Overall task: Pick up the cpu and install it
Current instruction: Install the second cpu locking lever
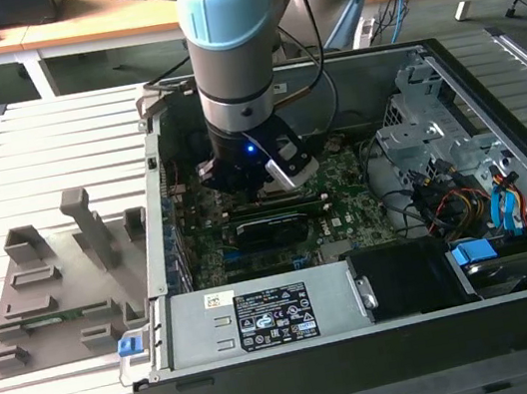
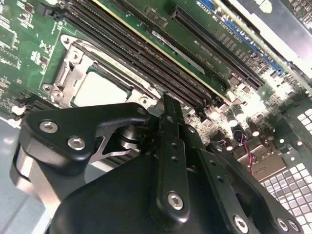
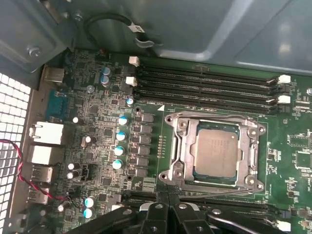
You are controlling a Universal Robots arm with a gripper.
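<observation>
Currently: cpu [image 3: 216,153] seated flat inside the socket frame [image 3: 178,146] on the motherboard [image 3: 112,122], beside the 4 RAM slots [image 3: 204,85]. Gripper [image 3: 168,214] just off the socket's edge, nothing held. Fingers [image 2: 168,126] pressed together, empty. Cpu square, no long axis to align.

A cpu [image 3: 216,153] with a dull brushed-metal top sits inside a shiny metal socket frame [image 3: 181,146] on a glossy green circuit board [image 3: 97,122]; matt black gripper [image 2: 165,146] with bright screws.
</observation>
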